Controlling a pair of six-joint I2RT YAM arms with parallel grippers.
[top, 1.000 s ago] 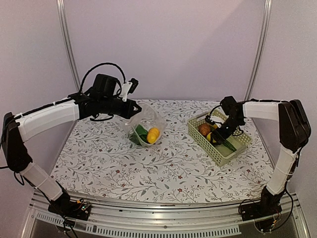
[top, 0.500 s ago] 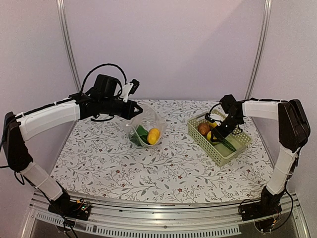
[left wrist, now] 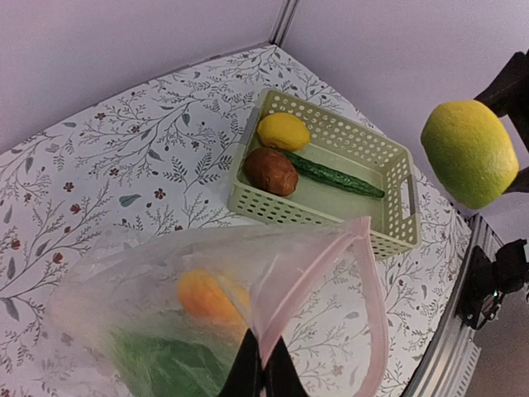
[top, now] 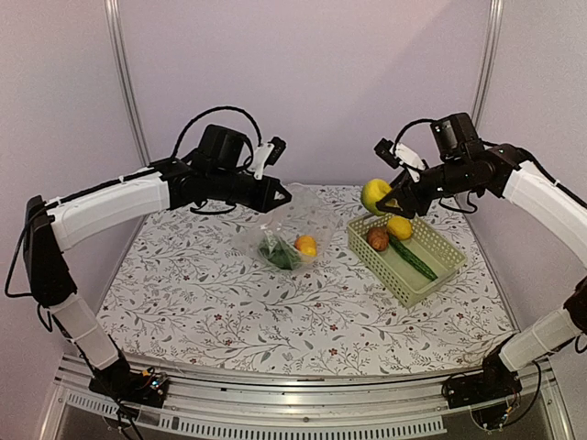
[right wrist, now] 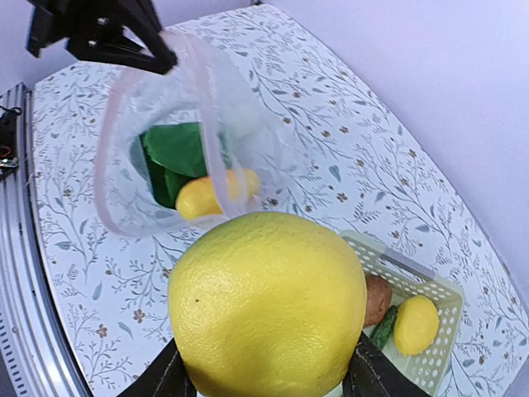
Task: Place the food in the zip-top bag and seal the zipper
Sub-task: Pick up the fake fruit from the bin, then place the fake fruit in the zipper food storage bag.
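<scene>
My left gripper point(top: 283, 194) is shut on the pink zipper point(left wrist: 310, 269) of the clear zip-top bag point(top: 292, 234) and holds its mouth up and open. The bag holds a leafy green vegetable point(top: 275, 253) and an orange piece point(top: 306, 245). My right gripper point(top: 383, 203) is shut on a big yellow-green round fruit point(top: 374, 194), held in the air above the left end of the pale green basket point(top: 431, 280). In the basket lie a reddish-brown round one point(top: 377, 239), a small yellow fruit point(top: 399, 227) and a dark green cucumber point(top: 415, 260).
The floral tablecloth point(top: 229, 316) covers the table. Lilac walls stand behind and at both sides. The basket sits at the right, angled toward the table's right edge. A metal rail point(top: 275, 417) runs along the near edge.
My right gripper lifted out of the basket with the big yellow-green fruit and now holds it high. My left gripper rose and shifted right with the bag's mouth; the bag moved right too.
</scene>
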